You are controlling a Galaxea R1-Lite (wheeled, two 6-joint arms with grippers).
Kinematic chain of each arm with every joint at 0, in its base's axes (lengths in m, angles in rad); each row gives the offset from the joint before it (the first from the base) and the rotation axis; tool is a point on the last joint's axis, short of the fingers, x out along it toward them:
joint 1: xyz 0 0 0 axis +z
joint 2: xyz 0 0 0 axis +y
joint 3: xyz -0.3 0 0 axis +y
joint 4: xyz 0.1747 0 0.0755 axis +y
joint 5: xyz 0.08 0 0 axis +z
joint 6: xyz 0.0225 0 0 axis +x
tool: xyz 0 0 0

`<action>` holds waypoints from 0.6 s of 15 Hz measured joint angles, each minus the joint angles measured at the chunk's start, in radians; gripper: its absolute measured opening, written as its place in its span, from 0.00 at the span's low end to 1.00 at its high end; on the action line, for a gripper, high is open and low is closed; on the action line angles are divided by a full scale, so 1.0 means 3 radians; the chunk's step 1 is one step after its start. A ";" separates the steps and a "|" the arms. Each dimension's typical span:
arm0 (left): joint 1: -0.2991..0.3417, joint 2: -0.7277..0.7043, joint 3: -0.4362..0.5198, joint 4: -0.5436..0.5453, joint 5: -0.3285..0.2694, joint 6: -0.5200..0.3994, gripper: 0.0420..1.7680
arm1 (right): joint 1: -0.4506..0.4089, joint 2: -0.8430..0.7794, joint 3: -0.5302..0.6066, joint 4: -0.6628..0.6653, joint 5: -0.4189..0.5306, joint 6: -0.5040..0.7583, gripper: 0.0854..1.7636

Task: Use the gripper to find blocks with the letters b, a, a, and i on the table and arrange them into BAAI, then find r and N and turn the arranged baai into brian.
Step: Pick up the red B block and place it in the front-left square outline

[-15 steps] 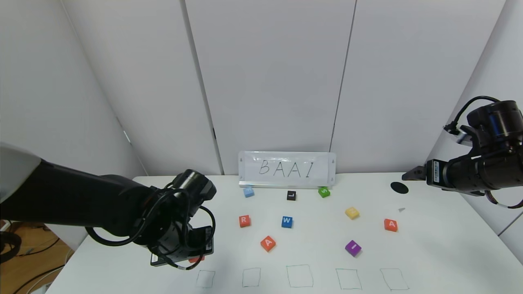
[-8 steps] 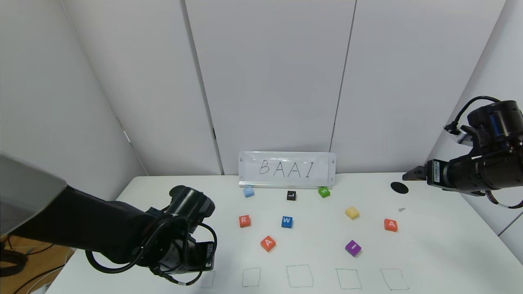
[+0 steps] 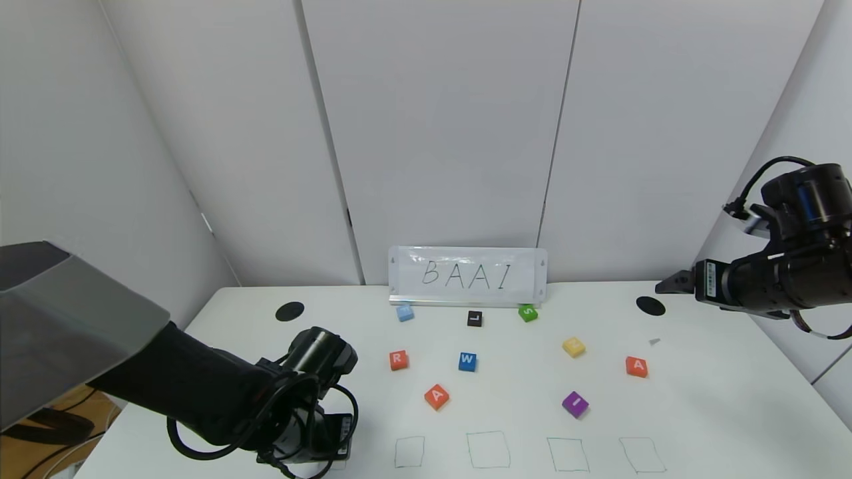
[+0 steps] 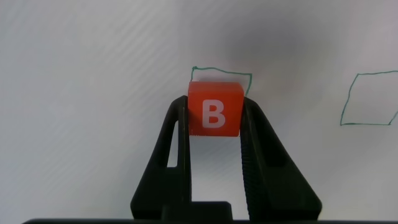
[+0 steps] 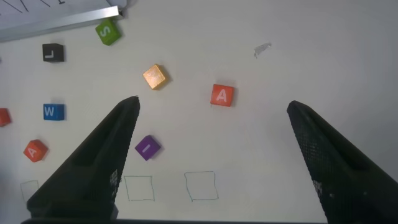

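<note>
At the lower left of the head view the left gripper [image 4: 214, 121] hangs low over the near edge of the counter [image 3: 719, 412], its jaws closed on the orange B block [image 4: 214, 109], which the left wrist view shows in front of the leftmost green drawn square [image 4: 249, 79]; whether the block touches the counter cannot be told. Along the bottom of the head view four more green squares [image 3: 488, 450] stand in a row, each outline holding nothing. Just beyond them lie an orange A block [image 3: 436, 396] left of centre and the purple I block [image 3: 575, 404] to the right. Farther back sit the orange R block [image 3: 398, 360], a blue W block [image 3: 467, 361], a yellow block [image 3: 573, 346] and a second orange A block [image 3: 636, 366] at the right. Behind these, a light blue block [image 3: 405, 312], a black L block [image 3: 474, 319] and a green S block [image 3: 527, 313] lie just before a white sign [image 3: 467, 275] reading BAAI. Two black round spots [image 3: 289, 311] mark the far corners. At the right edge the right gripper [image 5: 211, 115] hangs high above the counter, jaws spread wide and holding nothing.
</note>
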 joint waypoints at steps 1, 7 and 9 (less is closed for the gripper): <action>-0.0002 0.0017 0.0011 -0.0027 0.0000 0.0010 0.28 | 0.0000 0.0000 0.0000 0.0001 0.0001 0.0000 0.97; -0.0001 0.0082 0.0026 -0.0033 -0.0006 0.0046 0.28 | -0.0005 0.0008 0.0000 -0.0003 0.0002 0.0000 0.97; -0.0004 0.0087 0.0026 -0.0033 -0.0008 0.0046 0.28 | -0.0005 0.0010 0.0000 -0.0004 0.0001 0.0000 0.97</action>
